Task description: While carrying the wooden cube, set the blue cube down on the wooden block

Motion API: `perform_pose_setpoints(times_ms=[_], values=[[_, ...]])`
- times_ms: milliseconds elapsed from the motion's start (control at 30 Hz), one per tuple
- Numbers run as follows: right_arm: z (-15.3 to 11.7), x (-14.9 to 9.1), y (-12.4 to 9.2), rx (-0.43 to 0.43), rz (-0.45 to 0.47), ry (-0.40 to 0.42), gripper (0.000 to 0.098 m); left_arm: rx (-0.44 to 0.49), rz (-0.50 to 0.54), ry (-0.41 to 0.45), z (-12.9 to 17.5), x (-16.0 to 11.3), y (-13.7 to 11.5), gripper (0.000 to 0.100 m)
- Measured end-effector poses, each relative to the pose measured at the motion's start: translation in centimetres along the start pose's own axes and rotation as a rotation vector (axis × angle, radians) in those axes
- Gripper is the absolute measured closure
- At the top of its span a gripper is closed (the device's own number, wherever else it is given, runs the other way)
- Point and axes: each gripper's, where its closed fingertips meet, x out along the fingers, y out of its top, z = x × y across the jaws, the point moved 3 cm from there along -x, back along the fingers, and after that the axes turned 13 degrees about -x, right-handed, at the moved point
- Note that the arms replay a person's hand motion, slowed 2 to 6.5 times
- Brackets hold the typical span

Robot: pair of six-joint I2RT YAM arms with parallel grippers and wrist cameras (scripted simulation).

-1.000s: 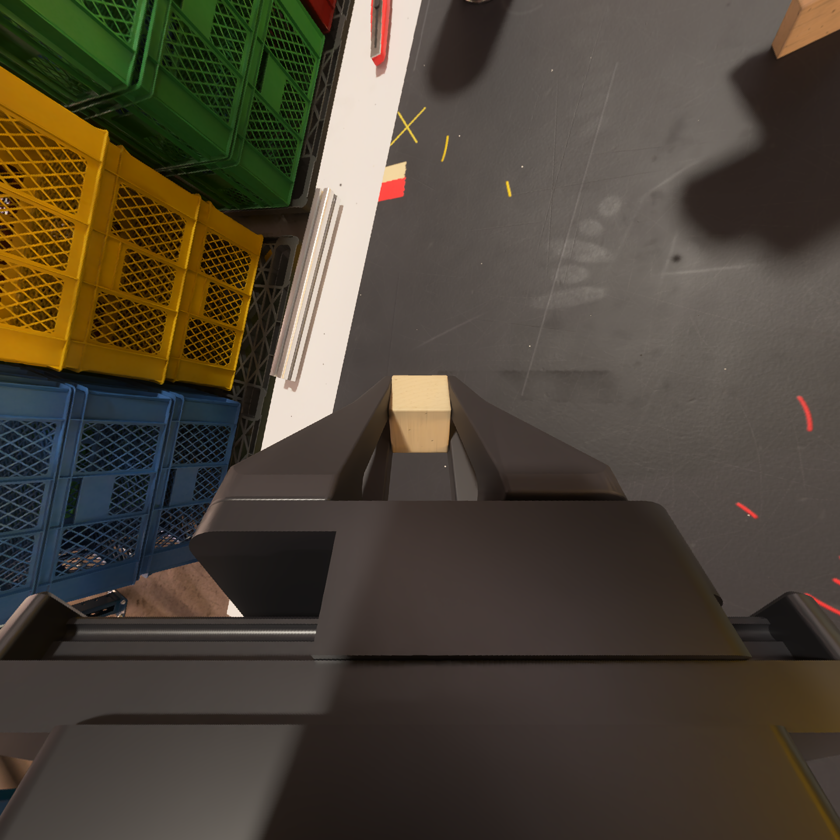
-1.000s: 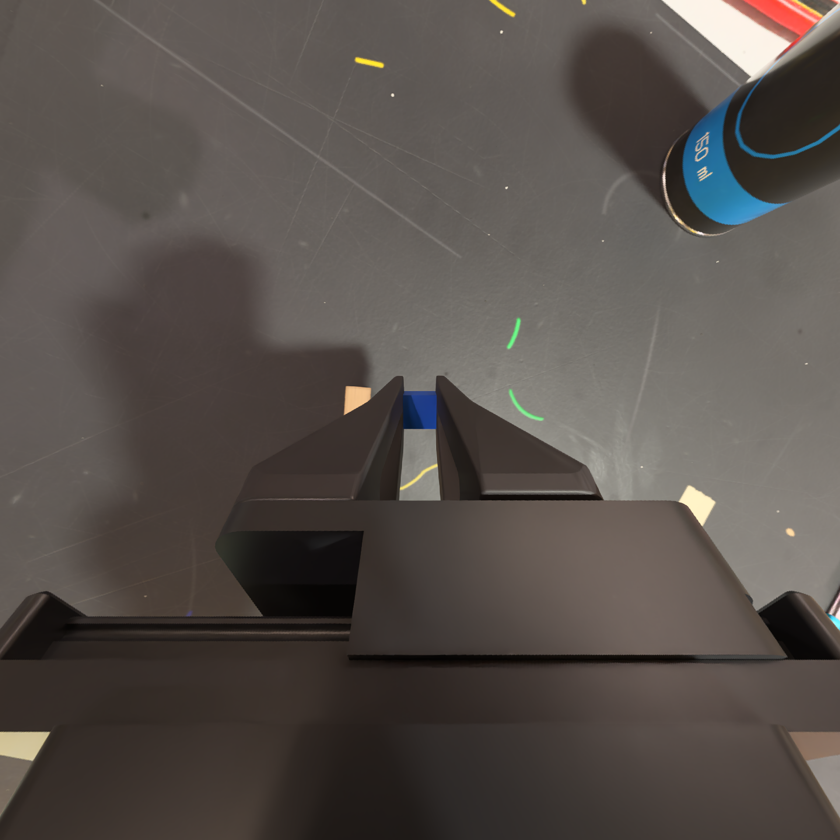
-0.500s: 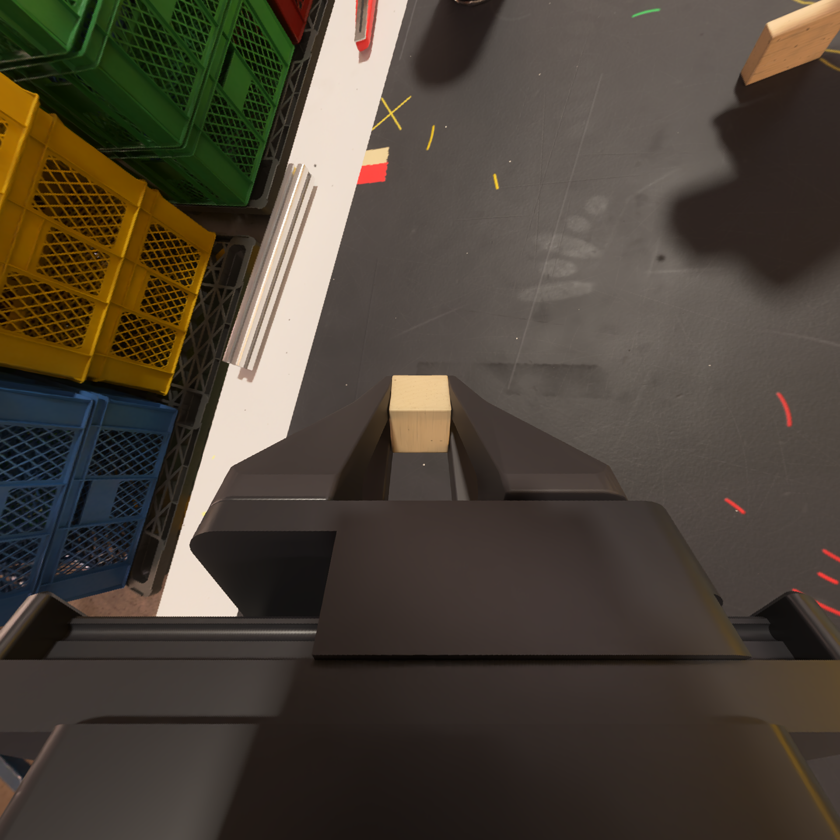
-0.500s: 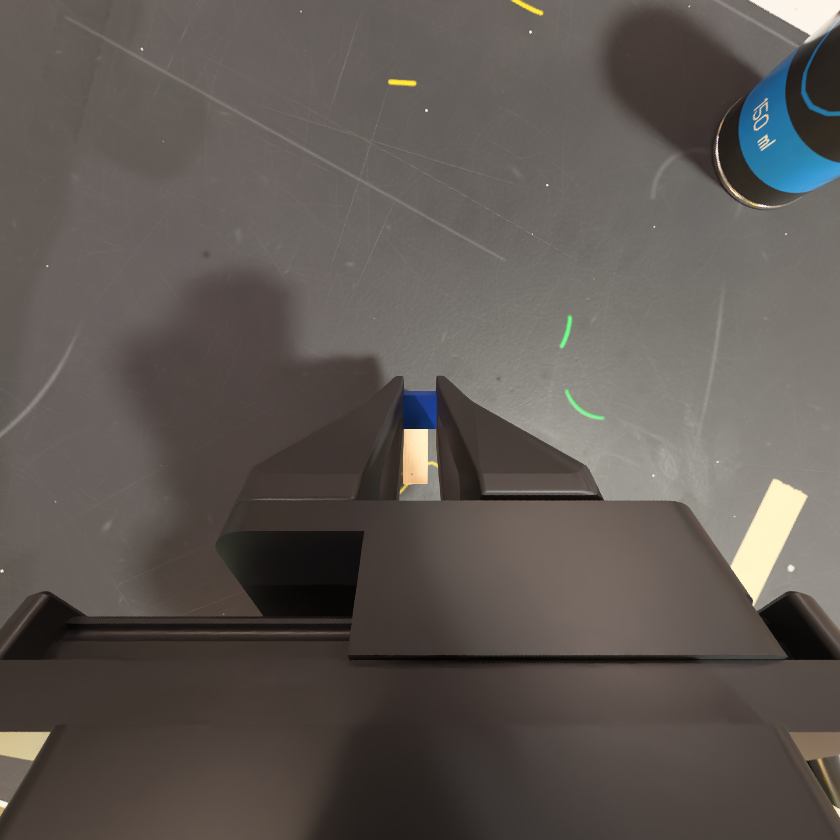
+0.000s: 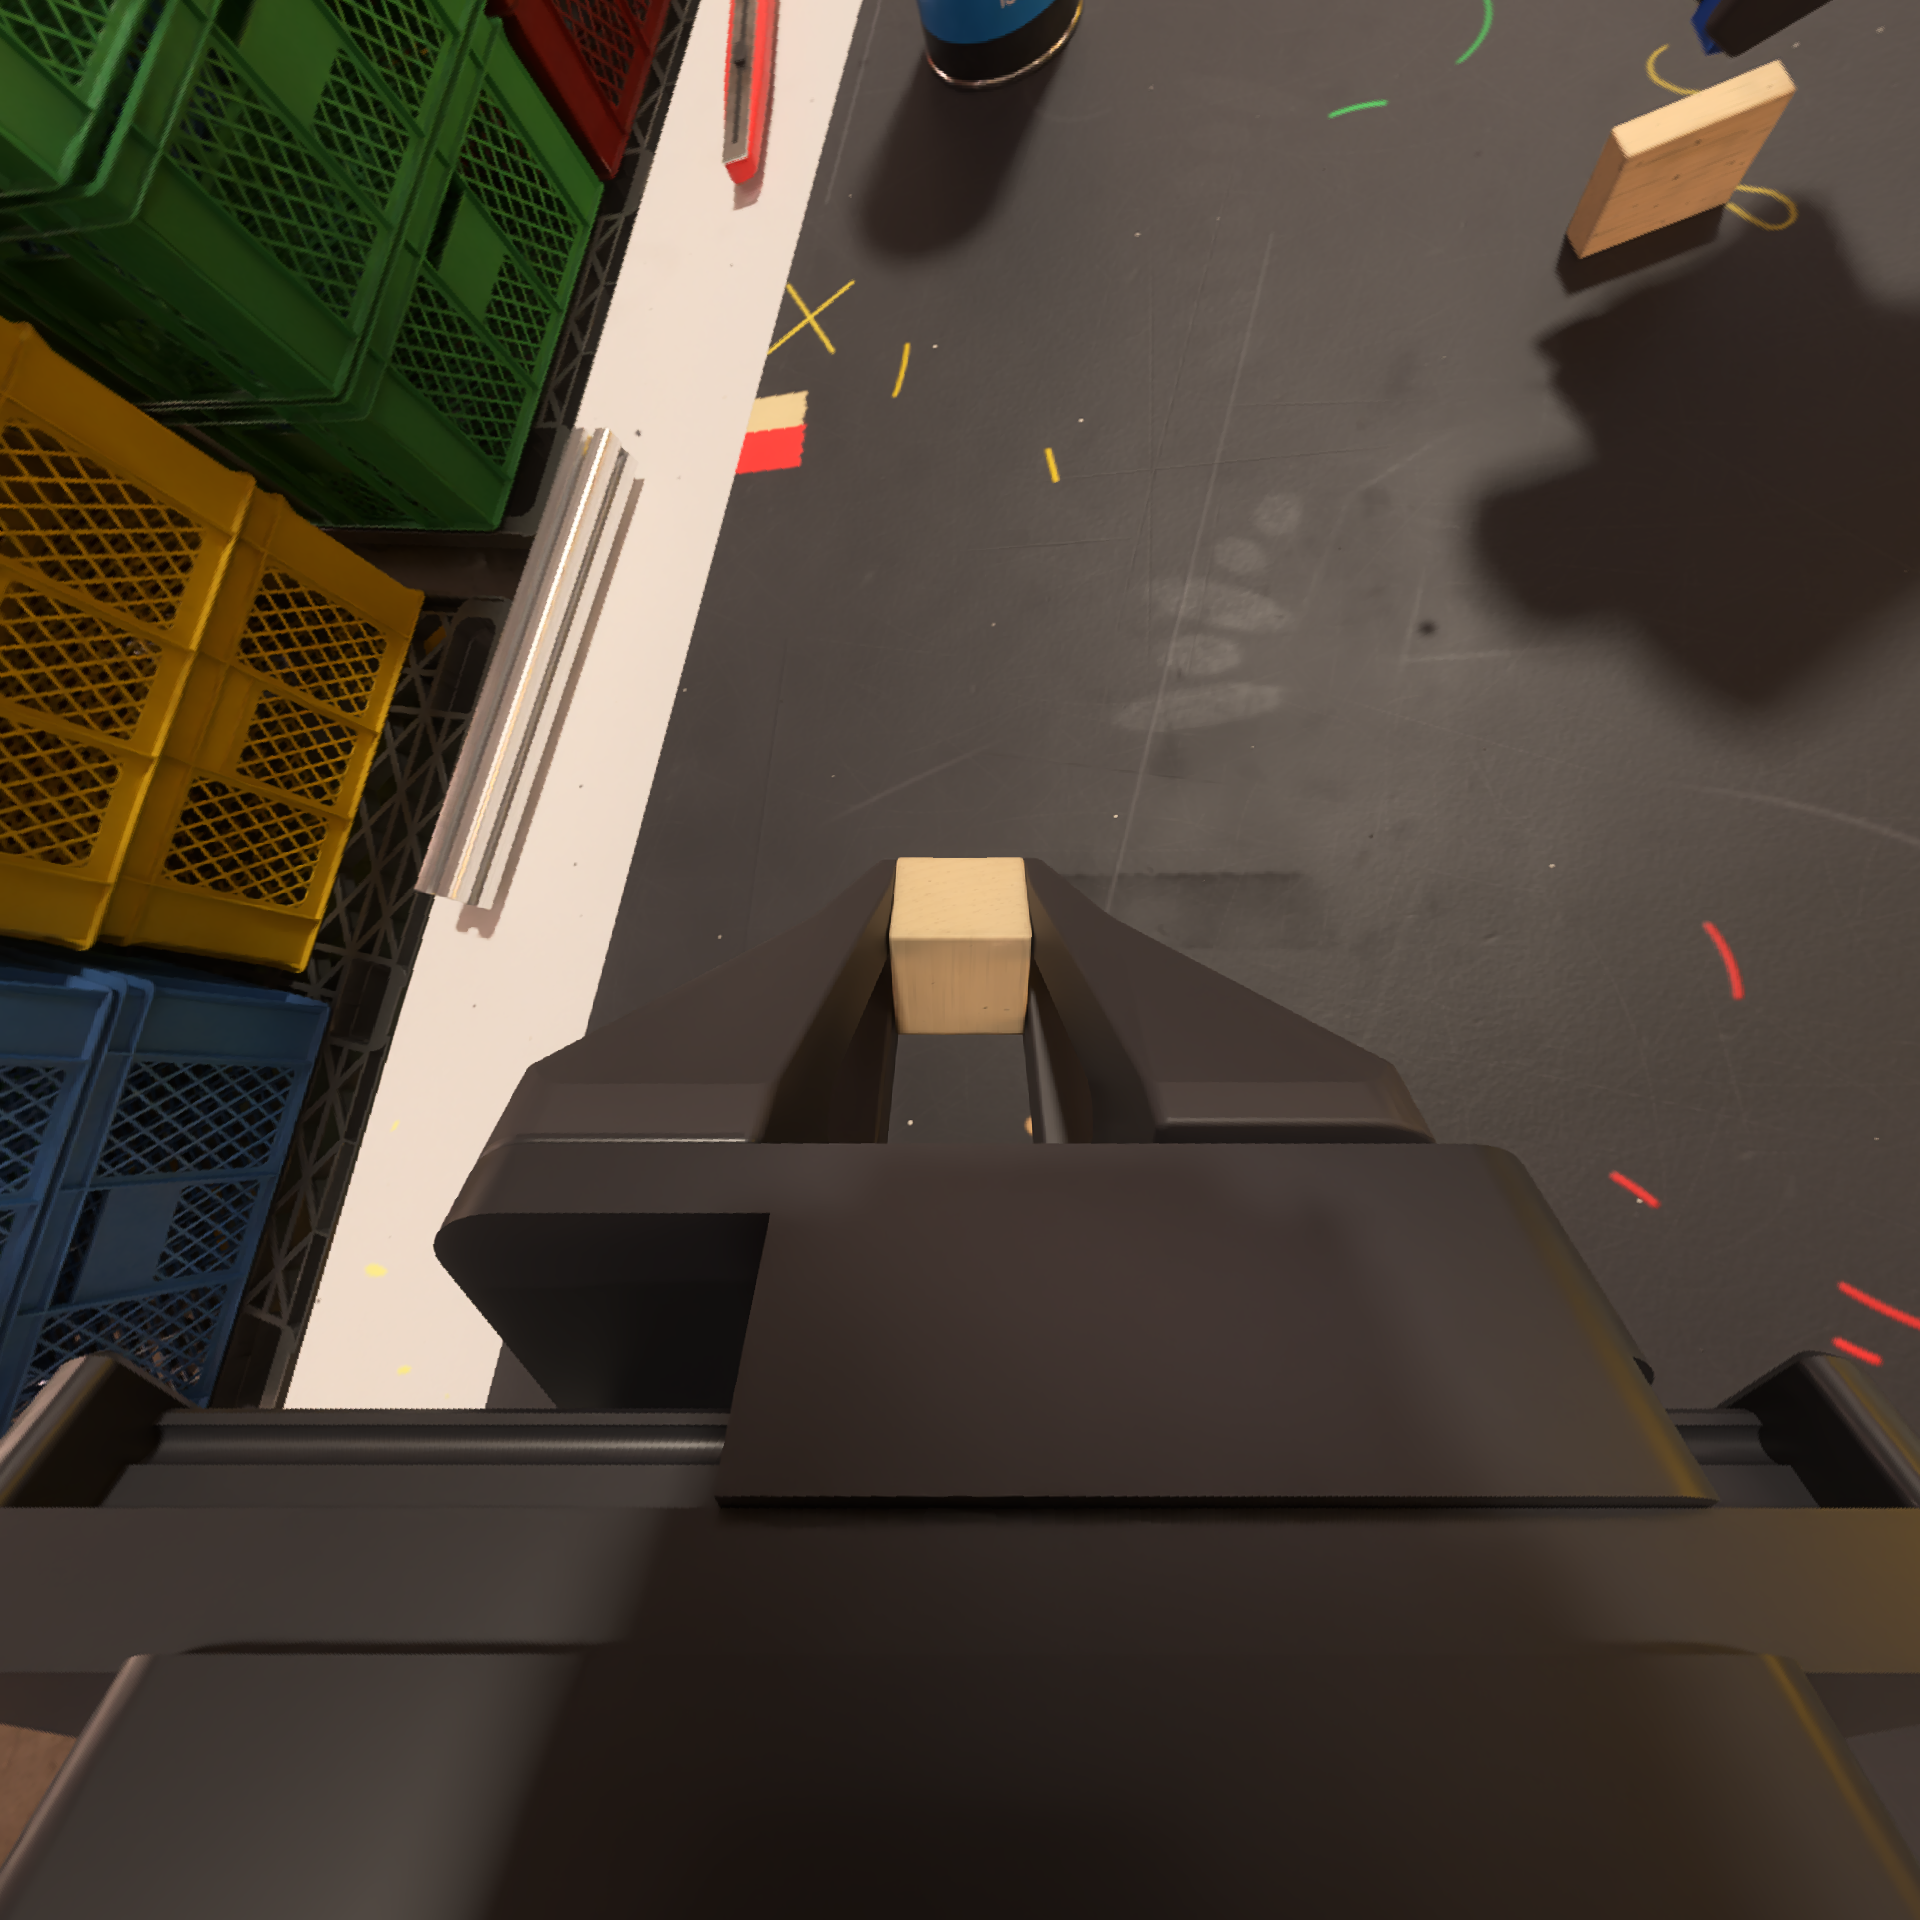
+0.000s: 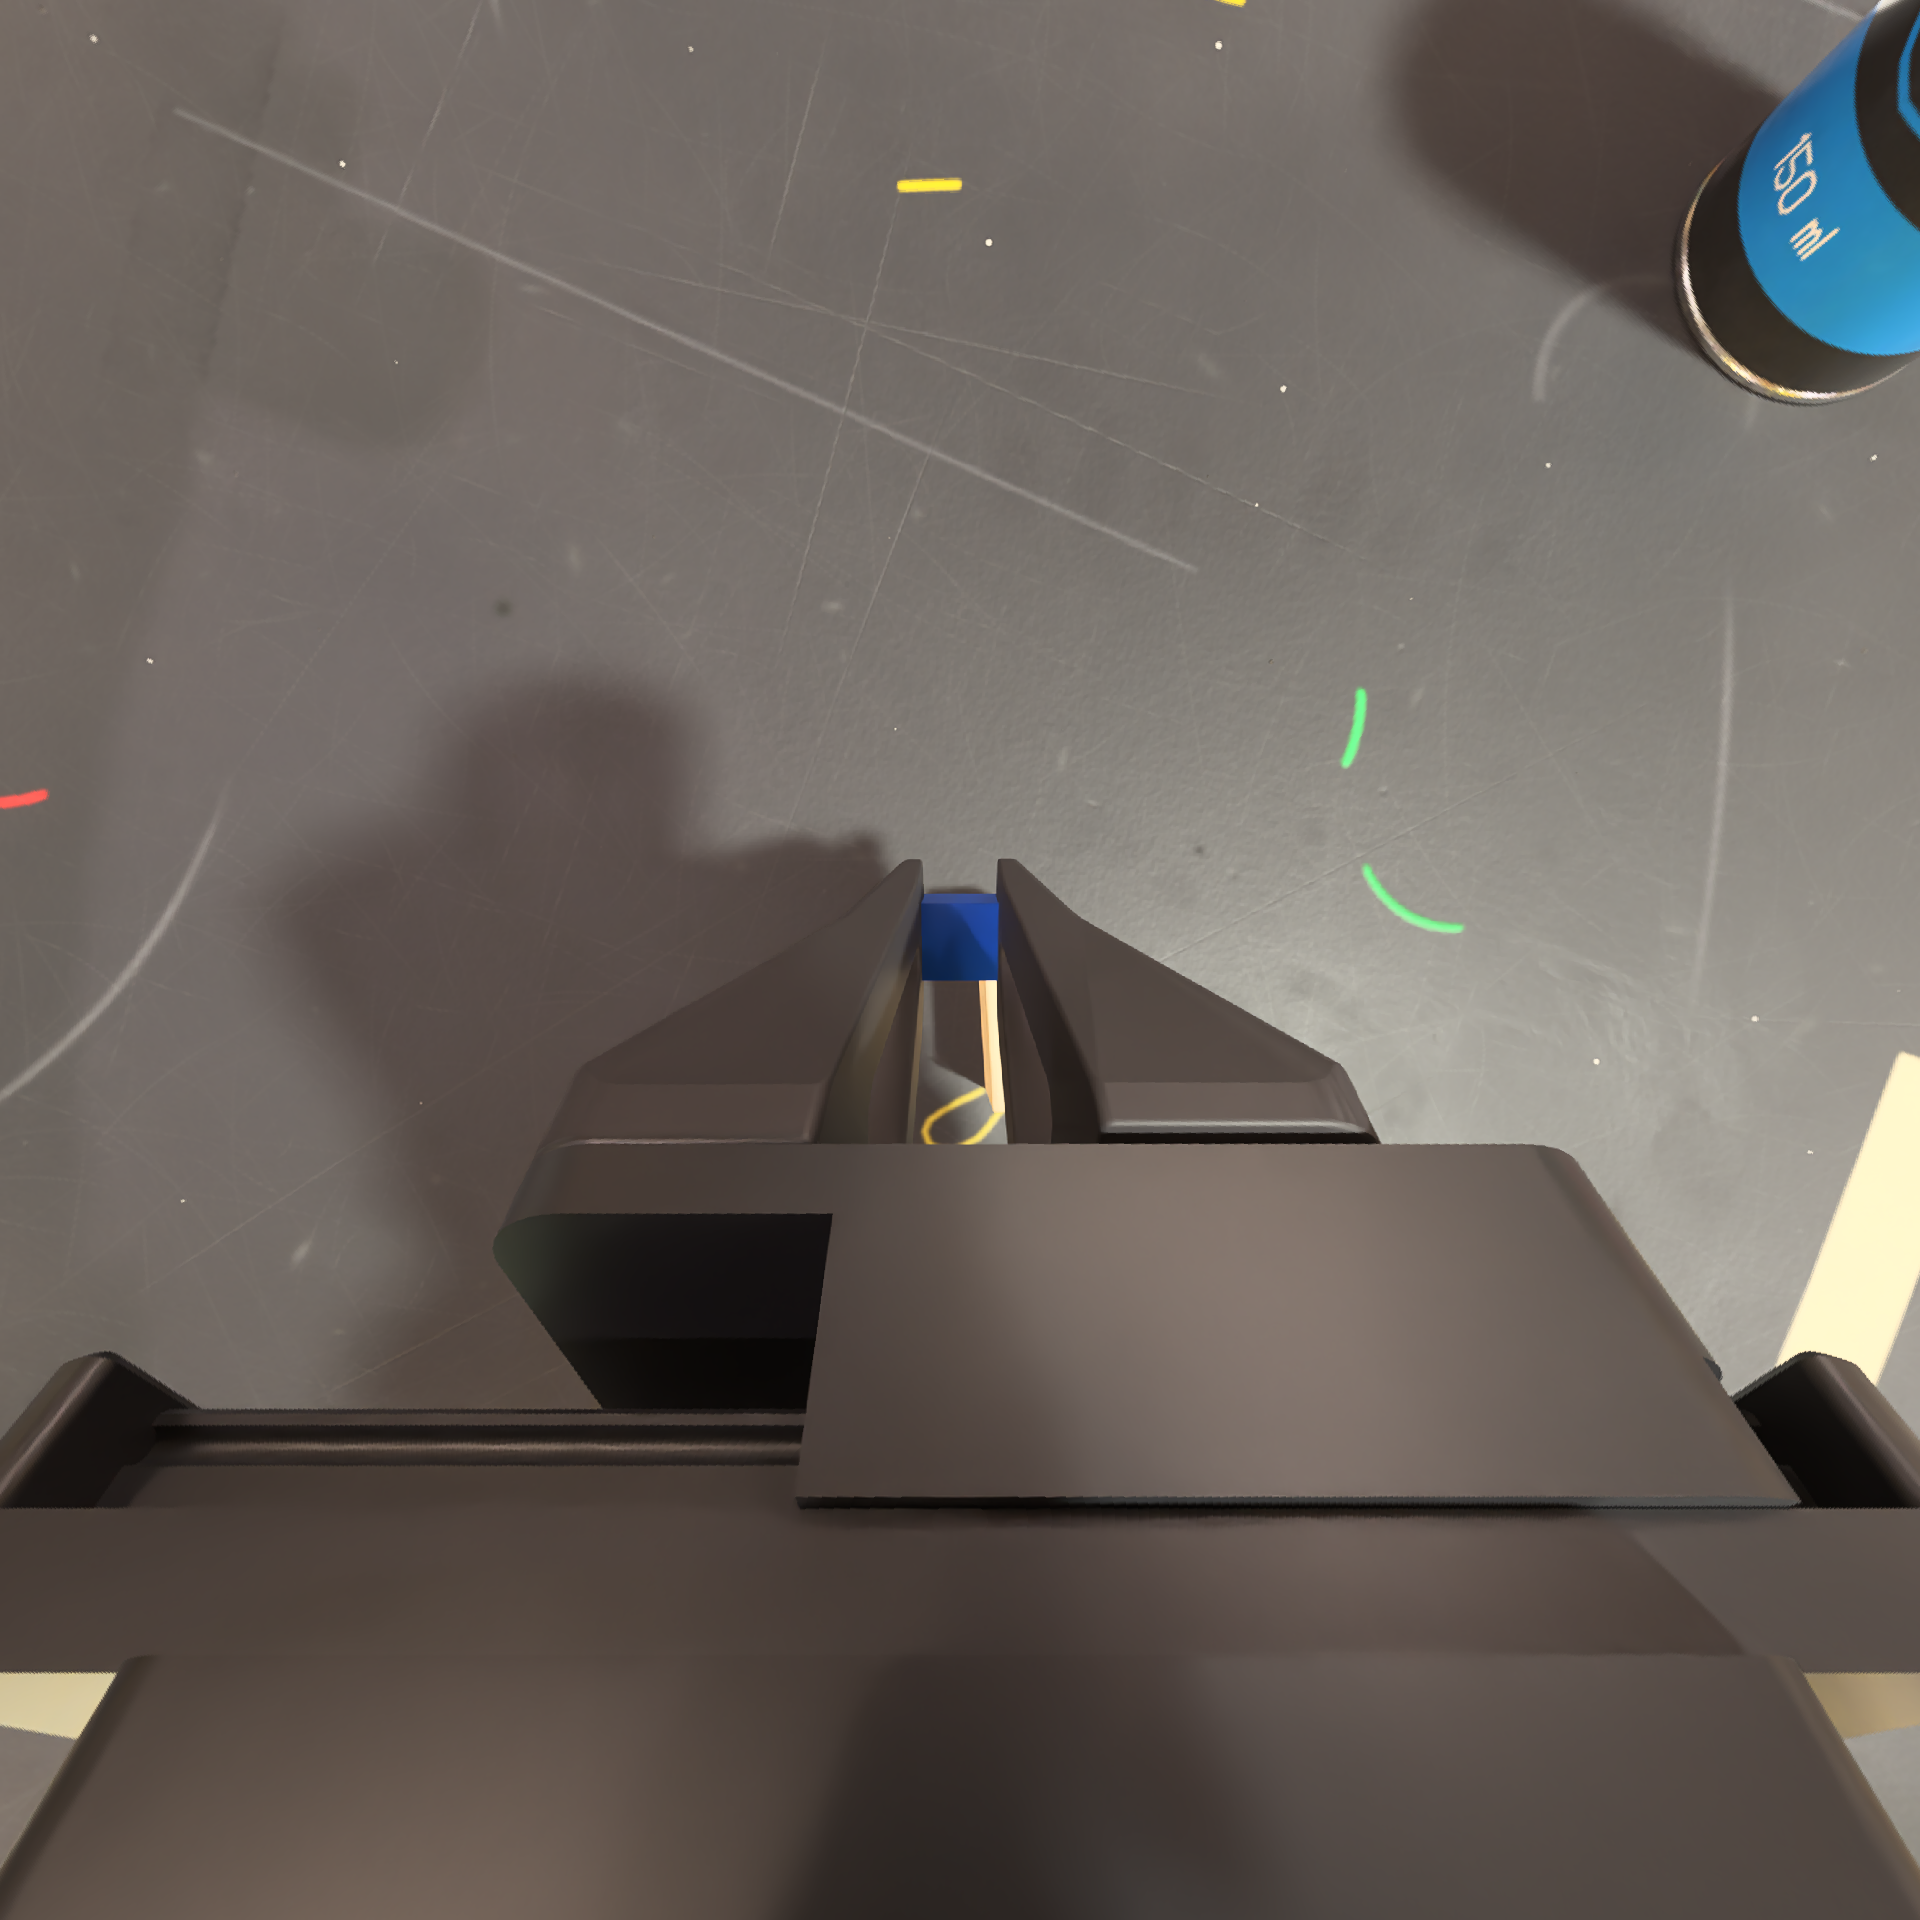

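Dark, scratched desk (image 5: 1299, 675) with coloured crates off its left edge, both grippers loaded.

Left gripper (image 5: 961, 940) had its fingers (image 5: 1081, 977) clamped on the wooden cube (image 5: 960, 945), held above the desk near the white border strip. Right gripper (image 6: 959, 935) had its fingers (image 6: 1049, 966) clenched on the blue cube (image 6: 958, 937), held over a thin sliver of the wooden block (image 6: 988, 1044) seen through the gap. In the left wrist view that wooden block (image 5: 1678, 171) lay far right on the desk, with a blue-banded can (image 5: 992, 36) at the far edge. Green (image 5: 312, 208), yellow (image 5: 177, 675) and blue crates (image 5: 135, 1174) stood along the left.
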Motion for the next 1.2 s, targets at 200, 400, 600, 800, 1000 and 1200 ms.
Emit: perform_pose_setpoints(times_ms=[200, 400, 600, 800, 1000, 1200], values=[[-0.1, 0.3, -0.6, 0.012, -0.003, 0.000, 0.0863, 0.003, -0.009, -0.023, 0.5, 0.4, -0.1, 0.081], [0.0, 0.4, -0.9, 0.012, -0.011, -0.002, 0.0863, 0.005, -0.010, -0.032, 0.7, 0.6, -0.1, 0.081], [0.0, 0.4, -1.1, 0.016, -0.007, -0.001, 0.0863, 0.004, -0.018, -0.039, 0.9, 0.8, -0.2, 0.081], [0.0, 0.2, -1.0, 0.017, -0.005, -0.003, 0.0863, 0.009, -0.020, -0.044, 1.0, 1.1, -0.2, 0.081], [0.1, 0.0, -1.3, 0.017, -0.006, -0.006, 0.0863, 0.005, -0.021, -0.054, 1.3, 1.5, -0.4, 0.081], [0.4, -0.2, -1.9, 0.024, -0.001, -0.017, 0.0863, 0.007, -0.025, -0.079, 1.9, 2.3, -0.6, 0.081]])
